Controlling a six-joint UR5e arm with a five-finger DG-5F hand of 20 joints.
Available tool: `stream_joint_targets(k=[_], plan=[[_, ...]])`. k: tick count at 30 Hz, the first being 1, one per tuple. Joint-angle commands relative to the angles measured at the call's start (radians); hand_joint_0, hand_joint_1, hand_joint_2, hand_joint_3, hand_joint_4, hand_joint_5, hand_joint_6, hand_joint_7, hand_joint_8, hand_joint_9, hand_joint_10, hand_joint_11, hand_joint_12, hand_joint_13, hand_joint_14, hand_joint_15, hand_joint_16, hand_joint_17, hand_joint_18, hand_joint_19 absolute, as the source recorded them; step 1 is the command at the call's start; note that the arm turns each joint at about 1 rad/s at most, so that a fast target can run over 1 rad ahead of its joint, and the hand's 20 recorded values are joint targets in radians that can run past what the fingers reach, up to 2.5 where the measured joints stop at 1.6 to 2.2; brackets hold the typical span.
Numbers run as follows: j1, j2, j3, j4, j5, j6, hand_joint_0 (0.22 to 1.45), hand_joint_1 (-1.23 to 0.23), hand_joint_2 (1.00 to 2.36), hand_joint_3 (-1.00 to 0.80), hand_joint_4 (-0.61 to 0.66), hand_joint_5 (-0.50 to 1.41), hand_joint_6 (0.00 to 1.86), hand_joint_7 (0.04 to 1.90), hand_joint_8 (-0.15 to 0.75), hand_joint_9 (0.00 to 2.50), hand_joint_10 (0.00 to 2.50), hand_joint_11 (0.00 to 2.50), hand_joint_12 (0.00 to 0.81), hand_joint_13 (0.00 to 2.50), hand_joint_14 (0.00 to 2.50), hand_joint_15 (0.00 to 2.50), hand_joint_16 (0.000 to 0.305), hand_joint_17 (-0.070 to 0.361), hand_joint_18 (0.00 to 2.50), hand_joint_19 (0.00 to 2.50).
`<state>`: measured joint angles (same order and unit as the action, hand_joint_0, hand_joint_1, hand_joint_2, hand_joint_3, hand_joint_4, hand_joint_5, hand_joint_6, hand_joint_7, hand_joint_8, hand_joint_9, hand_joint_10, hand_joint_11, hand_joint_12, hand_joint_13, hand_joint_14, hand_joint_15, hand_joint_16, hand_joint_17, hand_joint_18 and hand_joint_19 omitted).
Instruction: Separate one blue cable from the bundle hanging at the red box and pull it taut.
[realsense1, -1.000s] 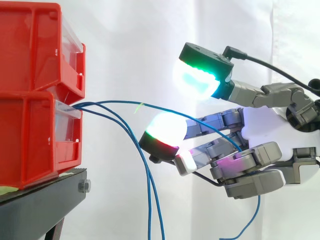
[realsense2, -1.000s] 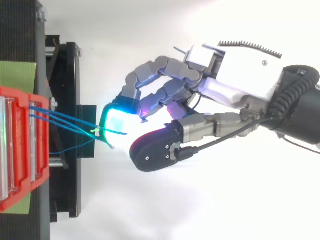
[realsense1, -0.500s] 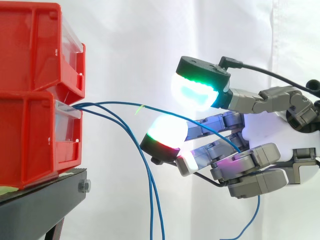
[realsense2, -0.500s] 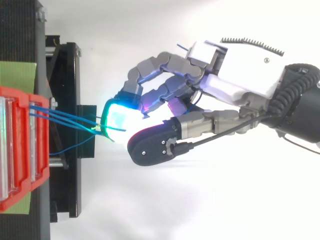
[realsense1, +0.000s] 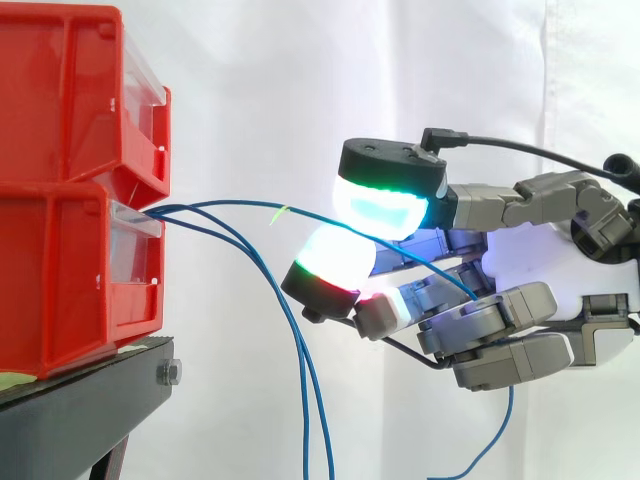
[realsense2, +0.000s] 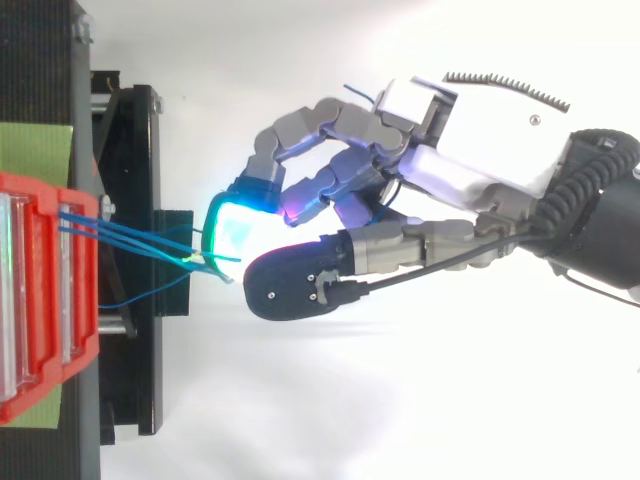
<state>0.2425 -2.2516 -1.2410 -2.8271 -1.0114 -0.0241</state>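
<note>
Fingers (realsense1: 335, 262) of the grey-and-white robot hand (realsense1: 540, 262) pinch one thin blue cable (realsense1: 230, 204) between glowing pads, near the stacked red plastic boxes (realsense1: 70, 260); other blue cables (realsense1: 303, 400) hang down between.

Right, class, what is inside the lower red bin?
Blue cables come out of the lower red bin at its top front corner; one blue cable arcs to the hand. The red wall covers the bin's contents and the cables' ends.

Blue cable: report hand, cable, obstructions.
Hand shut on one blue cable, pinched between pads. Cable slack, arcing from red bins. Other blue cables hang below; nothing in the way.
</note>
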Motion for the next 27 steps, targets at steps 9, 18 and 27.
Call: stream_joint_targets(k=[9, 18, 27], plan=[[0.007, -0.028, 0.000, 0.046, 0.007, 0.000, 0.60, -0.59, 1.01, -0.37, 0.12, -0.24, 0.95, 0.89, 0.279, 1.05, 0.00, 1.44, 0.294, 0.99, 2.50, 1.08, 0.041, 0.092, 1.50, 2.11], [0.009, -0.028, 0.000, 0.055, 0.008, 0.000, 0.56, -0.60, 1.00, -0.50, 0.15, -0.24, 0.93, 0.87, 0.270, 1.01, 0.44, 1.43, 0.301, 1.00, 2.50, 1.01, 0.042, 0.094, 1.50, 2.06], [0.009, -0.028, 0.000, 0.057, 0.008, 0.000, 0.56, -0.74, 1.00, -0.50, 0.15, -0.24, 0.94, 0.84, 0.258, 0.96, 0.77, 1.33, 0.302, 1.02, 2.50, 1.01, 0.042, 0.094, 1.52, 2.11]])
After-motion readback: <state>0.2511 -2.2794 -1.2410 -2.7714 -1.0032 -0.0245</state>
